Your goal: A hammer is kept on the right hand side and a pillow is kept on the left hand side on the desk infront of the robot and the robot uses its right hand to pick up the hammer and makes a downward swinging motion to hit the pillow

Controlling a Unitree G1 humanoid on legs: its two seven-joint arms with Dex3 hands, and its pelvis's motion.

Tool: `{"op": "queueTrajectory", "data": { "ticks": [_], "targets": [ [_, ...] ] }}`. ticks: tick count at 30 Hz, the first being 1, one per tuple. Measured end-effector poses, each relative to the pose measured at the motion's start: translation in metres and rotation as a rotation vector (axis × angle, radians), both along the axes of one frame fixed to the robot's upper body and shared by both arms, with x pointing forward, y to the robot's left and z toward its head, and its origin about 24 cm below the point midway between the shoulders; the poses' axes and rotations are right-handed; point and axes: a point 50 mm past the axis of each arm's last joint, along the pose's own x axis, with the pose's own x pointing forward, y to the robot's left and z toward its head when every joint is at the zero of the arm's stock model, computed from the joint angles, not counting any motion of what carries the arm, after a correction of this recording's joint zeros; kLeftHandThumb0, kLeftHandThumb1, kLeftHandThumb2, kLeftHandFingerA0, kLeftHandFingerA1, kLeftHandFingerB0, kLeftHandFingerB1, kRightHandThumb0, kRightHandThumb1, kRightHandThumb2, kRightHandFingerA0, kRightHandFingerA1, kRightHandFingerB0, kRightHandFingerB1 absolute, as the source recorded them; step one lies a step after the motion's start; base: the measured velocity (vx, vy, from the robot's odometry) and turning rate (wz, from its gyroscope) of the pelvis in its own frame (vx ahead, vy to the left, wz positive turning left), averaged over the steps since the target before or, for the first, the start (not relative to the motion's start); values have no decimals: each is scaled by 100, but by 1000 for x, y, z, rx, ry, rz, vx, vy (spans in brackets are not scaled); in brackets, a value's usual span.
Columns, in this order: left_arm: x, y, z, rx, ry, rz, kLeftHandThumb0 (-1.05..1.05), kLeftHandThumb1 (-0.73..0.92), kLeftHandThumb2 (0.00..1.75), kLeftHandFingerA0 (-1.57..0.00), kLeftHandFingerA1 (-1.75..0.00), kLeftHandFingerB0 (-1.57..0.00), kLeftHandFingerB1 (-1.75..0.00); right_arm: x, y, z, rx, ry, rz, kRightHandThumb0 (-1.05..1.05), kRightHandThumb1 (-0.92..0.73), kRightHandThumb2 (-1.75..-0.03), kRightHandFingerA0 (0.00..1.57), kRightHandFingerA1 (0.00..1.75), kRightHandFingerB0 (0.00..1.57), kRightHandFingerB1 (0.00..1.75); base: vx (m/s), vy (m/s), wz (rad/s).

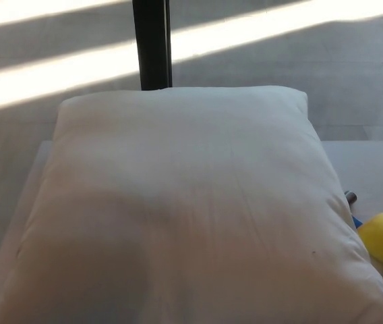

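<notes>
Only a dark tip of the robot's right hand shows at the right edge of the head view, so whether the fingers are spread or pressed together cannot be told. Hammer (382, 237): only a yellow part, a sliver of blue and a small dark metal end are visible, lying at the right edge of the white desk (370, 169), just beside the pillow's right side and partly hidden by it. Pillow (185, 209): large, white, lying flat, covering most of the desk. Beyond it, a dark upright post (152, 44) stands on a sunlit floor (299, 61).
</notes>
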Motion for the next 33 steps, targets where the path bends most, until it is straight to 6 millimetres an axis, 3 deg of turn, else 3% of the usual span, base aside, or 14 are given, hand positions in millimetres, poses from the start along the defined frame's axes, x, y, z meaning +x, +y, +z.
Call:
{"op": "queueTrajectory", "data": {
  "ticks": [10,11,12,15,16,17,19,21,22,26,29,31,32,33],
  "targets": [
    [0,-1,-1,-1,8,-10,-58,59,58,-68,-47,-61,-44,5,6,-8,-25,-5,-14,-67,-45,-80,1,41,9,37,0,0,0],
    [1,-1,-1,-1,7,-11,-59,60,59,-67,-47,-61,-44,5,6,-9,-25,-5,-15,-35,-38,-94,6,55,0,49,0,0,0],
    [1,-1,-1,-1,8,-13,-59,60,59,-68,-46,-62,-44,6,7,-10,-23,-5,-19,-63,-46,-78,20,58,6,38,0,0,0],
    [2,-2,-2,-6,10,-19,-59,60,59,-68,-46,-61,-43,9,10,-10,-15,-9,-30,-51,-57,-57,61,80,12,26,0,0,0],
    [2,-3,-2,-6,9,-22,-58,60,59,-69,-46,-64,-44,11,12,-10,-8,-11,-37,-29,-48,-97,73,84,0,50,0,0,0],
    [2,-3,-2,-6,8,-24,-58,60,59,-68,-46,-62,-43,12,12,-10,-6,-10,-43,-38,-55,-57,78,82,12,27,0,0,0],
    [3,-3,-2,-4,5,-28,-57,59,58,-68,-47,-62,-44,14,13,-10,-4,-9,-52,-35,-57,-57,59,64,12,26,0,0,0],
    [3,-3,-2,-5,3,-32,-56,60,58,-69,-46,-62,-43,18,14,-8,-19,-8,-55,-25,-41,-88,55,72,0,45,0,0,0],
    [3,-3,-2,-6,2,-33,-56,60,59,-69,-45,-63,-43,19,15,-7,-27,-6,-56,-29,-57,-57,71,93,18,29,0,0,0],
    [4,-3,-2,-8,0,-41,-53,61,59,-67,-47,-64,-45,22,15,-7,-71,14,-53,-24,-67,-60,78,96,29,32,0,0,0],
    [5,-3,-1,-11,-6,-49,-54,60,59,-66,-46,-63,-44,24,16,-6,-100,18,-39,-31,-64,-58,65,76,72,52,0,0,0],
    [5,-3,-1,-12,-9,-52,-54,59,58,-67,-47,-65,-45,25,18,-6,-130,23,-20,-30,-67,-60,67,77,68,53,0,0,0],
    [5,-3,-1,-14,-11,-53,-54,60,59,-66,-46,-64,-43,25,18,-6,-151,27,-8,-29,-70,-60,67,104,61,51,0,0,0],
    [5,-3,-1,-14,-12,-54,-54,60,59,-65,-46,-65,-44,25,19,-7,-166,30,0,-33,-58,-96,77,108,53,65,0,0,0]
  ]
}}
